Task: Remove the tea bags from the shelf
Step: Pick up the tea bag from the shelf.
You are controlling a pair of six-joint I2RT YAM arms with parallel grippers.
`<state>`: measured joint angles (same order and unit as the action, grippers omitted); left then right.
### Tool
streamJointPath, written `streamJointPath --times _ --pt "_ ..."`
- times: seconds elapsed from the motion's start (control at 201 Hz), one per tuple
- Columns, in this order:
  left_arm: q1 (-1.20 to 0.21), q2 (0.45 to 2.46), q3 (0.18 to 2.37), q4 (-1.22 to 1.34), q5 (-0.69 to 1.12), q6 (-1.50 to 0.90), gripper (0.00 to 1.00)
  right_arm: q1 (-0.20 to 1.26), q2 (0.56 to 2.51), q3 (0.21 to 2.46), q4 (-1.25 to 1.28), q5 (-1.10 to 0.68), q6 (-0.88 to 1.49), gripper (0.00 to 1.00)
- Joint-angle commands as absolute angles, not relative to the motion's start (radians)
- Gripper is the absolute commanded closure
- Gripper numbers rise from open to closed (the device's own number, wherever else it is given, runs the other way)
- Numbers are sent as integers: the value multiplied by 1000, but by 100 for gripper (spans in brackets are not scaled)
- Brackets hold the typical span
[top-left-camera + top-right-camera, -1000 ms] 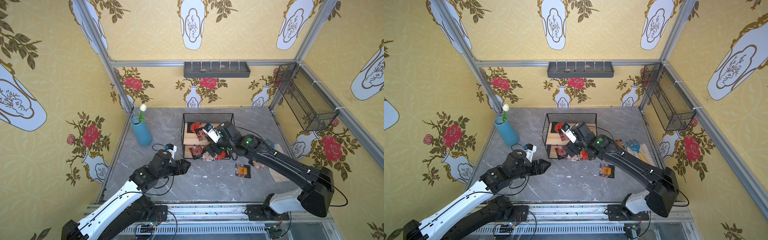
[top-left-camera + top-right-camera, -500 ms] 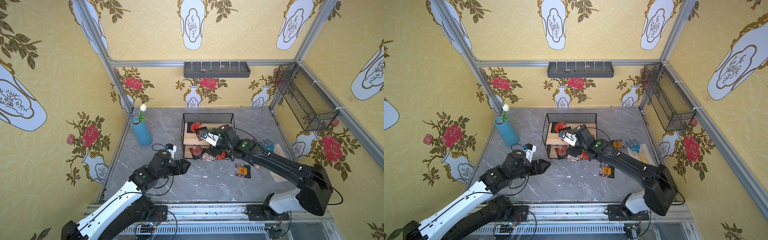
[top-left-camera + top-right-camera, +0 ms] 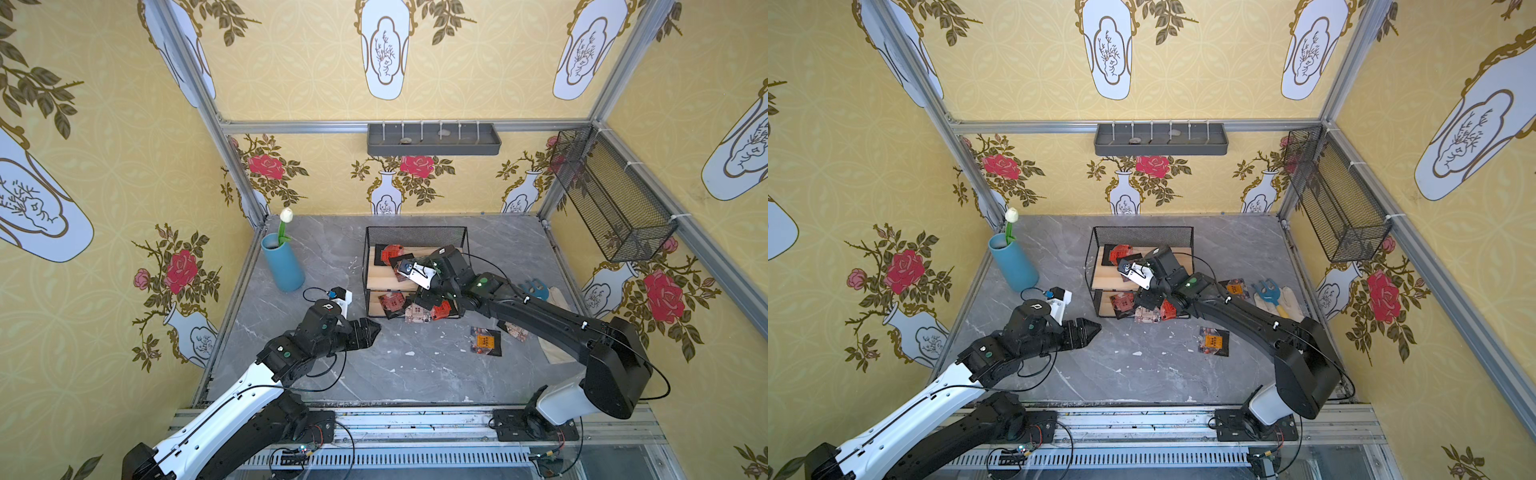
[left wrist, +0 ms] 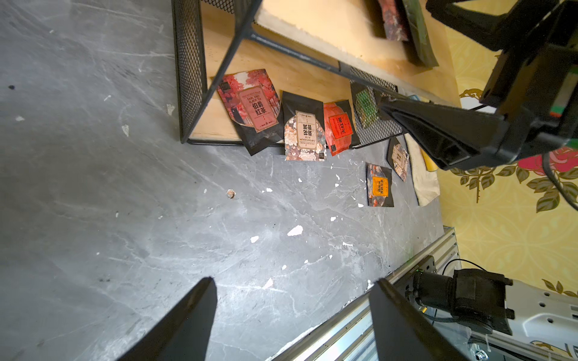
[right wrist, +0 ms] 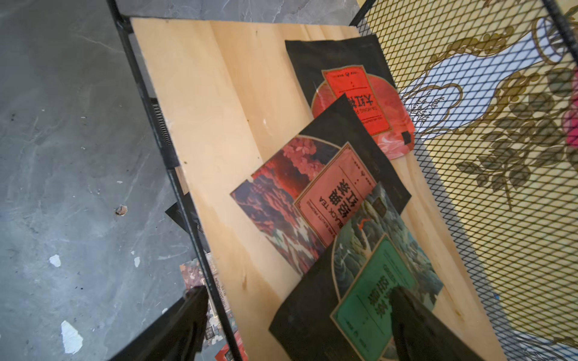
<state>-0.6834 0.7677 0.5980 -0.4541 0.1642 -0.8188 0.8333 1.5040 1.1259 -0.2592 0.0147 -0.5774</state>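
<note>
Because the left gripper [image 4: 294,281] hangs with its fingers apart and empty at the bottom of the left wrist view, the right gripper [image 5: 300,289] works alone, also spread, one finger outside the front rail [image 5: 187,200] of the shelf [image 3: 415,232]. Closing there may pinch the rail, or drag the overlapped tea bags [image 5: 316,200] on the upper board [image 5: 219,109] against the mesh [image 5: 469,187] behind.

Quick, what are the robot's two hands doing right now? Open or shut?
Left gripper: open, empty, above the table.
Right gripper: open, over the green tea bag on the shelf, not gripping it.
</note>
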Motion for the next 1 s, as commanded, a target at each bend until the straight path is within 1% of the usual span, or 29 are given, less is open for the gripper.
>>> streamJointPath --times 0.0,0.149,0.244,0.344,0.393,0.433,0.458,0.533,0.568,0.647,0.712,0.856,0.991 --pt "-681 769 592 -453 163 -807 14 835 1494 1114 -271 -1 -552 11" --pt "-681 772 589 -448 164 -808 14 837 1471 1095 -283 -5 -536 18" --pt "-681 770 588 -448 166 -808 14 839 1455 1089 -300 0 -521 26" --pt "-680 770 586 -445 164 -808 14 851 1429 1071 -301 11 -514 29" --pt "-680 773 586 -443 166 -810 14 857 1420 1065 -300 16 -513 35" --pt "-680 776 588 -442 167 -810 14 862 1416 1062 -301 21 -510 36" --pt "-680 778 589 -442 168 -810 14 863 1413 1061 -304 24 -508 39" --pt "-680 778 589 -440 169 -811 14 871 1408 1059 -311 30 -505 41" --pt "-680 778 589 -440 169 -811 14 880 1402 1056 -305 43 -508 39" --pt "-680 777 588 -440 169 -813 14 904 1377 1036 -260 80 -528 29" --pt "-680 776 588 -440 169 -814 14 918 1356 1016 -204 111 -546 14" --pt "-680 775 588 -440 167 -816 14 920 1365 1026 -167 141 -587 3" --pt "-680 773 586 -440 166 -818 14 904 1404 1039 -133 137 -617 1"
